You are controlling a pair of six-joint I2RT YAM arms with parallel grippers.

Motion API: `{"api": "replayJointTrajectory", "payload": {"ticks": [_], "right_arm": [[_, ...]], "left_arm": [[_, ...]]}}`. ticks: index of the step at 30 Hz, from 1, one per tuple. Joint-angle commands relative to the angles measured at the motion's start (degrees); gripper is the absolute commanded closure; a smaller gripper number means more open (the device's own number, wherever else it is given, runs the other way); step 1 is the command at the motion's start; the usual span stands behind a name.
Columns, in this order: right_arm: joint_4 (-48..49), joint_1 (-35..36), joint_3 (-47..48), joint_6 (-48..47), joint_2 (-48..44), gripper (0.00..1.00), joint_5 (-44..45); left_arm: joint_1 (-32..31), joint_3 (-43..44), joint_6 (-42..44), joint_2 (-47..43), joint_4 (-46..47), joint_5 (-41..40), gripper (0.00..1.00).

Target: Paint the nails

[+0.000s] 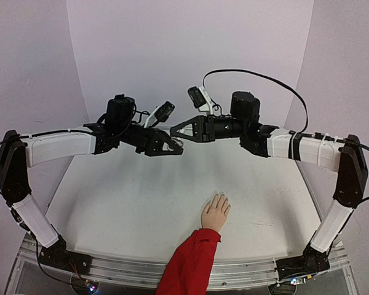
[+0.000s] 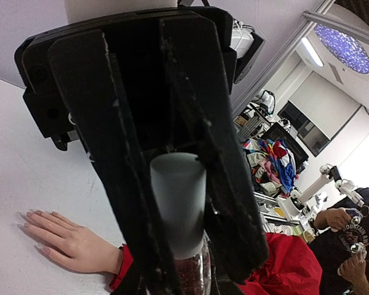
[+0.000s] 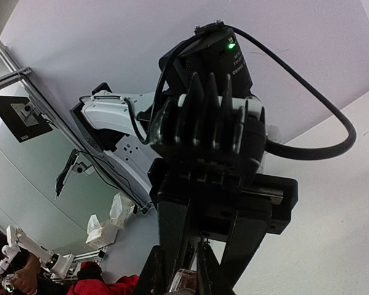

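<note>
a white table [image 1: 123,196] carries 2 arms. the left arm [image 1: 55,147] and right arm [image 1: 301,147] rise from the near corners and reach inward, meeting high over the middle. 1 red sleeve [image 1: 190,261] lies at the near edge, its mannequin hand [image 1: 216,213] flat, well below both grippers. the left gripper [image 1: 172,146] is clamped on 1 bottle [image 2: 192,276]. the right gripper [image 1: 179,130], closed narrow, sits tip to tip with it. whether it pinches the grey cap [image 2: 178,203] i cannot tell. the nails [image 2: 23,214] tip the fingers, which point away from the bases.

I get soft, even light — the ceiling lamp [image 2: 349,48] glares, and my overhead view bows outward.
</note>
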Motion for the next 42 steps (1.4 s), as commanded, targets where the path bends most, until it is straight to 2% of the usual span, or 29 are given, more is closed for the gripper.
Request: {"api": "replayJointTrajectory", "payload": {"ticks": [1, 4, 6, 8, 10, 13, 15, 17, 23, 25, 27, 32, 36, 38, 39, 40, 42], "right_arm": [[4.05, 0.78, -0.13, 0.37, -0.92, 1.00, 0.61], [2.93, 1.20, -2.32, -0.20, -1.53, 1.00, 5.26], [-2.10, 2.15, -2.76, -2.70, -2.04, 1.00, 13.82], [-11.27, 3.76, -1.34, -5.52, -2.40, 1.00, 27.44], [-18.86, 5.83, 0.34, -5.85, -1.99, 1.00, 42.76], [-29.99, 9.25, 4.70, -1.44, 0.12, 1.00, 64.80], [-36.19, 12.18, 8.56, 1.68, 2.17, 1.00, 74.78], [-37.80, 15.36, 11.90, 3.75, 3.56, 1.00, 80.96], [-38.21, 16.46, 17.49, 1.35, 5.26, 0.98, 75.04], [-38.07, 15.82, 17.34, -0.61, 3.91, 0.89, 72.70], [-38.01, 14.33, 16.53, -1.93, 2.21, 0.74, 68.99], [-34.60, 7.61, 10.78, -5.95, -4.13, 0.44, 52.33], [-26.94, 1.52, 4.49, -7.89, -8.50, 0.29, 33.16], [-25.46, -1.27, 2.19, -8.78, -9.81, 0.25, 28.07], [-24.95, -2.12, 1.58, -9.43, -10.18, 0.23, 25.71], [-24.07, -2.89, 0.97, -10.13, -10.43, 0.23, 22.87], [-21.48, -3.78, 0.45, -10.44, -10.32, 0.23, 16.39]], "left_arm": [[-0.27, 1.66, 1.81, -1.91, 3.02, -6.60, 1.00], [-0.26, -0.07, 3.53, -3.32, 3.00, -17.57, 1.00], [-0.34, -1.42, 4.65, -4.54, 2.92, -29.10, 1.00], [-0.39, -2.84, 4.97, -5.64, 2.96, -44.68, 1.00], [-0.43, -3.15, 5.39, -5.84, 2.94, -55.39, 1.00], [-1.18, -2.27, 7.42, -4.49, 2.92, -64.31, 1.00], [-2.28, -1.67, 9.25, -3.46, 2.94, -68.96, 1.00], [-3.64, -1.18, 11.39, -2.74, 2.94, -72.71, 1.00], [-5.18, -2.60, 13.34, -2.34, 2.97, -72.06, 1.00], [-5.18, -3.76, 13.18, -3.04, 2.89, -70.91, 1.00], [-5.18, -4.99, 12.99, -3.92, 2.83, -69.24, 1.00], [-4.90, -6.20, 12.87, -5.72, 2.27, -59.87, 1.00], [-2.46, -5.16, 9.31, -5.61, 2.05, -46.26, 1.00], [-0.85, -3.28, 5.39, -4.43, 2.11, -33.00, 1.00], [-0.49, -1.94, 4.14, -3.50, 2.12, -29.14, 1.00], [-0.41, -0.45, 3.00, -2.35, 2.17, -21.01, 1.00], [-0.51, 2.40, -0.02, -0.20, 2.14, -11.38, 1.00]]}}
